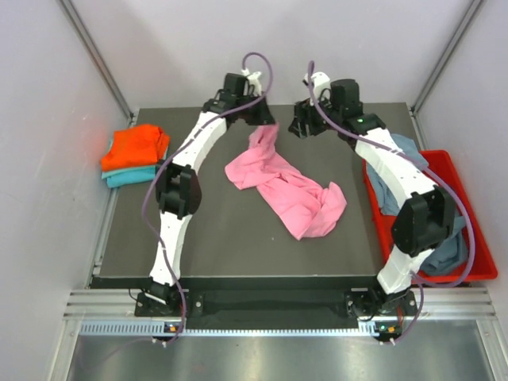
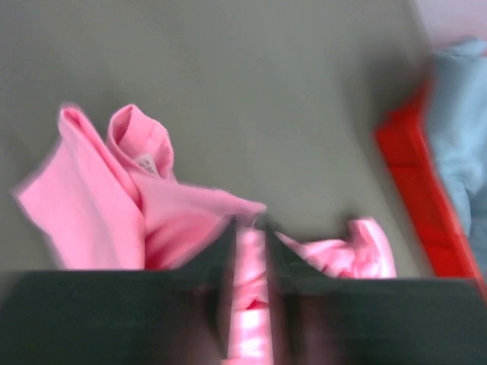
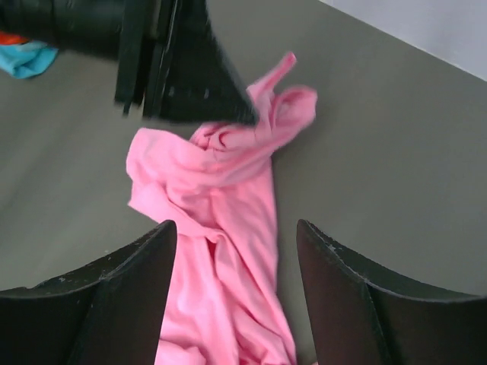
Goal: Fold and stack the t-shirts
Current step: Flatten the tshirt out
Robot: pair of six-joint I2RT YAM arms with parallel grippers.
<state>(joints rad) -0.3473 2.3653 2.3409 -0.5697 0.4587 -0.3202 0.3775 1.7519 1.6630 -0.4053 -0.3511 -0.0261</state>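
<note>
1. Top view: the pink tee (image 1: pixel 287 190) lies bunched in a diagonal rope in the middle of the table (image 1: pixel 230 246). Its far end runs up into the left gripper (image 1: pixel 266 121), which is pinched onto it near the back edge. The right gripper (image 1: pixel 305 127) hangs just to the right of that one.
2. Same view, containers: there's only one, the red bin (image 1: pixel 456 171) at the table's right edge. It holds a heap of grey-blue tees (image 1: pixel 385 190), with some cloth spilling over its back wall. My right arm covers a good part of the heap. At the left edge of the table an orange tee (image 1: pixel 136 145) sits folded on a teal tee (image 1: pixel 127 177), not in any container.
3. Left wrist view: pretty blurry, but I can see both fingers (image 2: pixel 228 251) clamped on a strip of the pink tee. The rest of it is crumpled on the table beyond. The bin is at the right with pale blue cloth in it.
4. Right wrist view: the jaws stand wide apart with nothing gripped, and the pink tee lies on the table below them. The left gripper shows at the top, the tee's end rising to it.
</note>
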